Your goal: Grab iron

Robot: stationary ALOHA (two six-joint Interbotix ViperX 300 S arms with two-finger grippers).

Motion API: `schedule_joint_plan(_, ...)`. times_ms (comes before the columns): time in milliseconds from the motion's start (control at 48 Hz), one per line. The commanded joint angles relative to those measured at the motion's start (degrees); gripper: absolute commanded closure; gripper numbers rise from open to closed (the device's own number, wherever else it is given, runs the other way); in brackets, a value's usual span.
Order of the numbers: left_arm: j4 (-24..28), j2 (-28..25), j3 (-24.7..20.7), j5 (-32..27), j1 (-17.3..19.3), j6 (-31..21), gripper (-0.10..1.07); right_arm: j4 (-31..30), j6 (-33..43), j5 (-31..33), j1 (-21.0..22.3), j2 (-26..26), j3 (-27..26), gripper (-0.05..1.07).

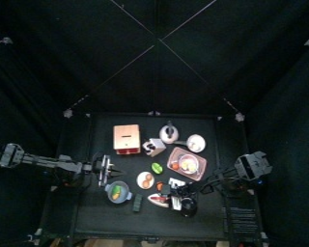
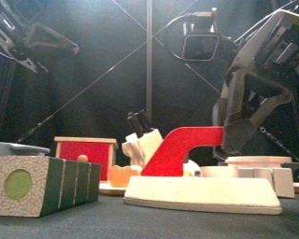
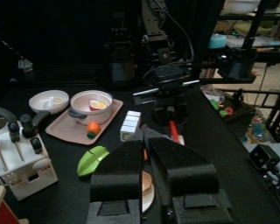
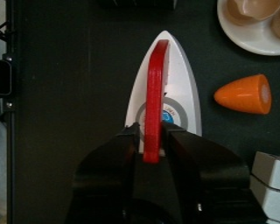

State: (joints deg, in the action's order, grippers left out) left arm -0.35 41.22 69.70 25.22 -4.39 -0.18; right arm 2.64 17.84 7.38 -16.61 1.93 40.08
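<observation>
Iron's red handle (image 4: 154,96) btwn right gripper (image 4: 152,140) jaws.

Black curtains (image 1: 67,58) are enclosing the small black desk (image 1: 90,135); beyond them, shelving (image 3: 254,52) is standing in a room

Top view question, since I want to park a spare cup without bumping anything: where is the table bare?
The far strip of the table behind the pink box is bare, as is the left side beyond that box. The middle is crowded: iron, tray and plate sit close together, with the right gripper at the iron.
</observation>
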Motion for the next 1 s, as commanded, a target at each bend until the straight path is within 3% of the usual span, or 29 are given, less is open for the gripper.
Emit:
schedule_joint_plan(0,0.0,-0.09,-1.14,0.62,0.18,-0.09,0.51,-0.09,-0.09,0.44,0.18,-1.05,-1.93,0.43)
schedule_joint_plan(312,0.0,-0.09,-1.32,0.62,0.26,-0.09,0.51,-0.97,-0.18,1.49,1.41,-2.72,-2.55,0.6)
schedule_joint_plan(625,0.0,-0.09,-1.93,0.62,0.18,-0.09,0.51,-4.39,-0.18,1.85,4.22,-7.38,-2.64,0.61)
schedule_joint_plan(979,0.0,-0.44,-2.37,0.62,0.09,-0.18,0.5,-6.86,-0.18,1.49,8.79,-8.44,-2.9,0.61)
